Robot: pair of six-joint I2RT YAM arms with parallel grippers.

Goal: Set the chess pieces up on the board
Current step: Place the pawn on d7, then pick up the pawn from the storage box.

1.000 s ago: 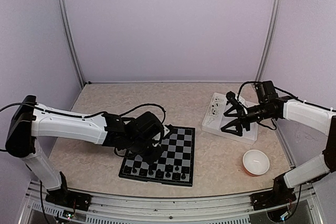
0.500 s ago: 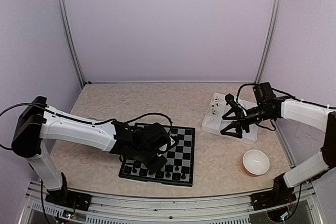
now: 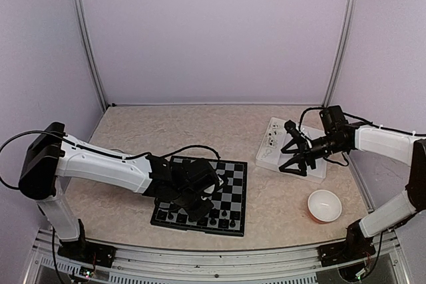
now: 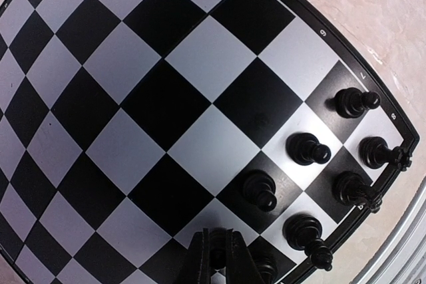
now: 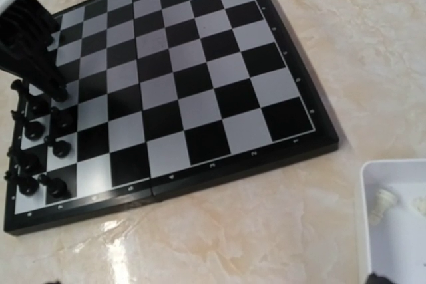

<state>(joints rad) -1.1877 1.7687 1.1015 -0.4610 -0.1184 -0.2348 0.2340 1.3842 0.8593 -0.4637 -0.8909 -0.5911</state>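
On the board (image 4: 206, 51), black chess pieces (image 4: 307, 149)

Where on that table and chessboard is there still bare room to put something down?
The board is bare across its far rows, bordered by the pieces along its near edge. Bare table lies between board, tray and bowl. Crowded: the near rows, where the left gripper hangs, and the tray under the right gripper.

Two arms: white tube links, black joints. Left arm (image 3: 100, 164): bulky black shoulder housing at 9 o'clock, thin black cable (image 3: 193, 149) looping off. Right arm (image 3: 386, 141): black cabled wrist, black right pincer (image 3: 288, 147) with triangular fingers. Black bases (image 3: 83, 251).
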